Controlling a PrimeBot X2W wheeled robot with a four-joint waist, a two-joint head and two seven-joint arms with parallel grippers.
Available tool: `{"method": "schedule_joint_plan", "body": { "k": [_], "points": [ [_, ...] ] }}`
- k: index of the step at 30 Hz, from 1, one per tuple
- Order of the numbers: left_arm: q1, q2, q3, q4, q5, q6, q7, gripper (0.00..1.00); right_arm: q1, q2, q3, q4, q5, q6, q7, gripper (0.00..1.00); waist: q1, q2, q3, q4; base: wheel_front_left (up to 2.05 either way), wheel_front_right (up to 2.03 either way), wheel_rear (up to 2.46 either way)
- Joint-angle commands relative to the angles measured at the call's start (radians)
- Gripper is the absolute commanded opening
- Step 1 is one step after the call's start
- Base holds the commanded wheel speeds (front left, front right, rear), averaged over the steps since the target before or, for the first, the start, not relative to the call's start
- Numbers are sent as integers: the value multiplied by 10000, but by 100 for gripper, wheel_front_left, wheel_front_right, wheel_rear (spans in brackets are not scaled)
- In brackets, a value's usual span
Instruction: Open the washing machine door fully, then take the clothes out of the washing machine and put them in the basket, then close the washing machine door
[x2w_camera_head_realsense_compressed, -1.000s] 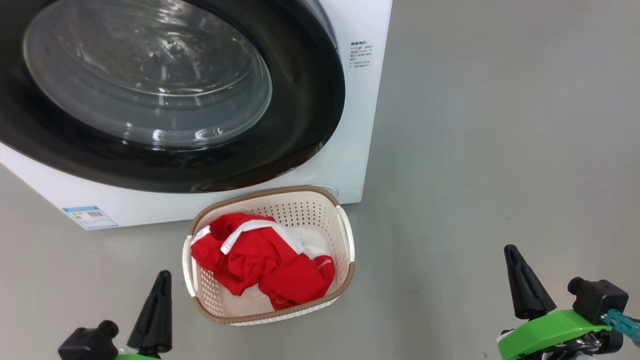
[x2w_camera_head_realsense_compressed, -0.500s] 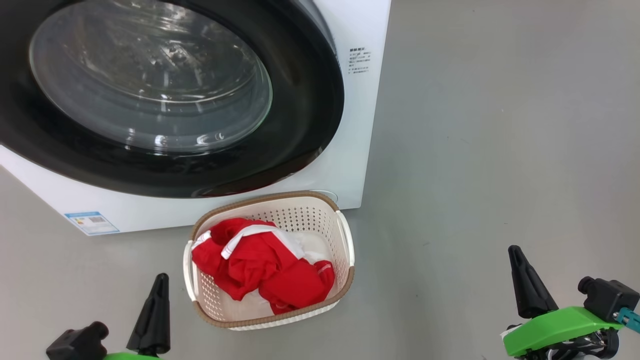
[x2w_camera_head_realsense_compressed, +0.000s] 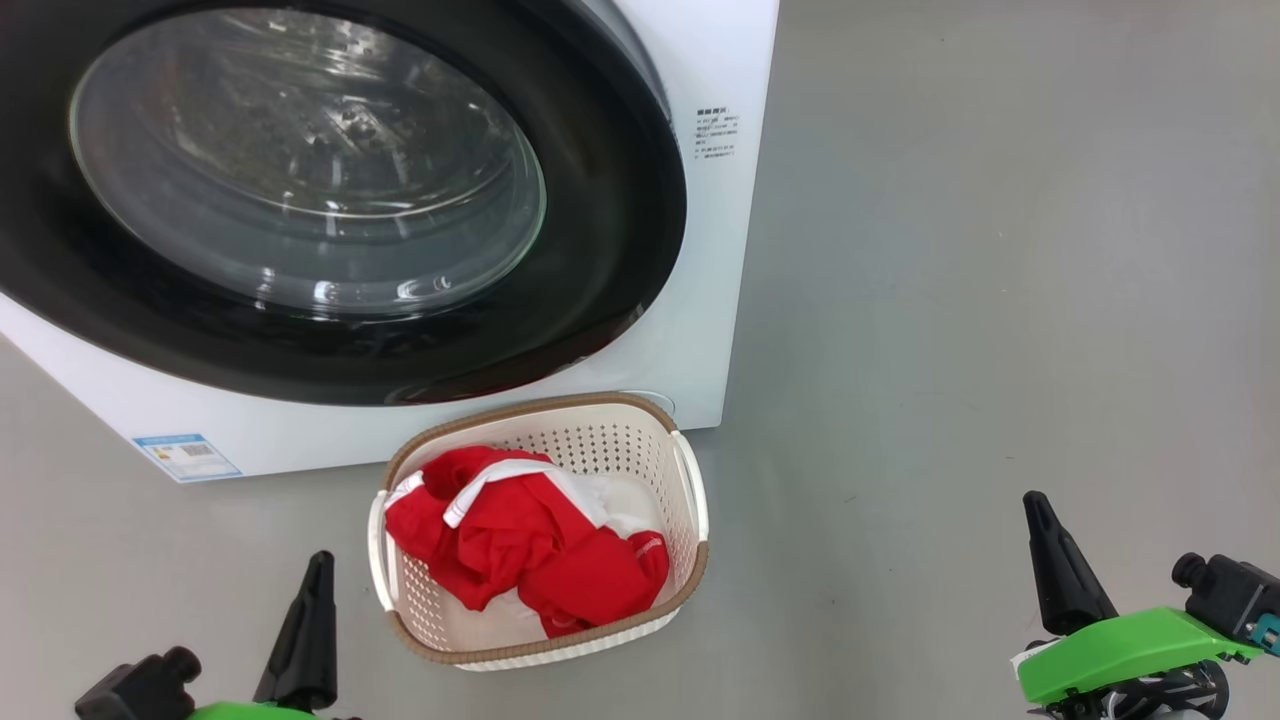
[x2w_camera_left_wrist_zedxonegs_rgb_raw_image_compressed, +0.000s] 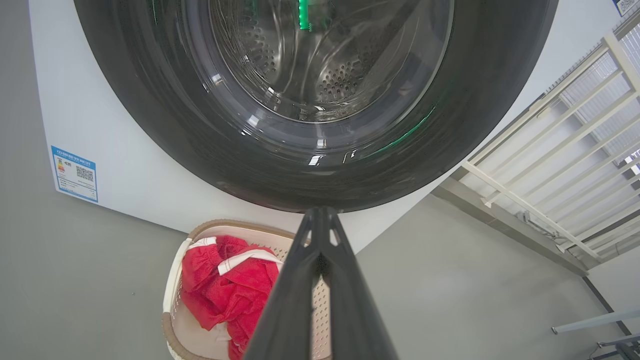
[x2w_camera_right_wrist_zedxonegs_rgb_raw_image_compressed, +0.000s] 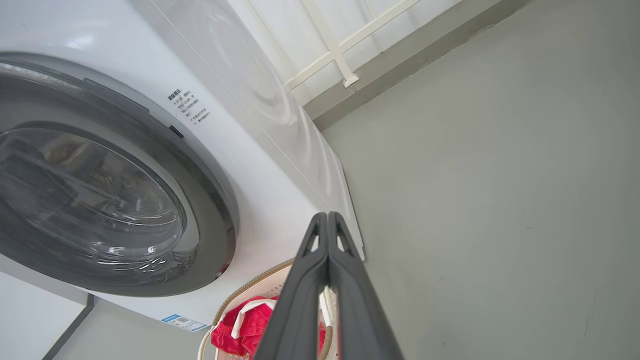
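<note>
Washing machine (x2w_camera_head_realsense_compressed: 705, 300): white front-loader standing on a grey floor (x2w_camera_head_realsense_compressed: 1000, 300). The door (x2w_camera_head_realsense_compressed: 310, 160) lies shut, its black rim flat against the white front and the glass bowl bulging outward. A blue label (x2w_camera_head_realsense_compressed: 187, 456) sits low on the front panel, and a small block of printed text (x2w_camera_head_realsense_compressed: 717, 130) is to the right of the door rim. In the left wrist view, the perforated steel drum (x2w_camera_left_wrist_zedxonegs_rgb_raw_image_compressed: 345, 80) shows through the glass.

Basket (x2w_camera_head_realsense_compressed: 530, 405): cream, perforated, with a brown rim. It sits on the floor just in front of the machine, below the lower right part of the door and near the machine's right front corner. I cannot tell whether the basket touches the machine.

Clothes (x2w_camera_head_realsense_compressed: 510, 545): red with white stripes, bunched inside the basket and lying mostly toward its left and front. A white panel shows at the back right.

Left pincer (x2w_camera_head_realsense_compressed: 320, 570): low on the left, just beside the basket's left wall but apart from it. Its fingers are pressed together and hold nothing. In its own wrist view, the left pincer (x2w_camera_left_wrist_zedxonegs_rgb_raw_image_compressed: 320, 215) points up at the bottom of the door rim, with the basket beneath it.

Right pincer (x2w_camera_head_realsense_compressed: 1036, 510): well to the right of the basket, over bare floor. Its fingers are pressed together and hold nothing. In its own wrist view, the right pincer (x2w_camera_right_wrist_zedxonegs_rgb_raw_image_compressed: 327, 217) points toward the machine's right front corner.

White railing (x2w_camera_left_wrist_zedxonegs_rgb_raw_image_compressed: 550, 150): beyond the machine, along the wall.
</note>
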Motion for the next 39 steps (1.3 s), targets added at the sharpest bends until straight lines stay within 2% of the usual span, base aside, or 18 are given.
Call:
{"method": "schedule_joint_plan", "body": {
  "k": [1,39],
  "points": [
    [-193,202,129,-189,-267,-20,69,0,-181,-168,-18,-283,261,-3,36,0,-1,0,-16,-1,0,0,0],
    [-380,209,333,-121,-4166,-41,1073,0,-371,-150,-257,-498,3824,-7,1075,0,-1,0,-498,-38,0,0,0]
  ]
}}
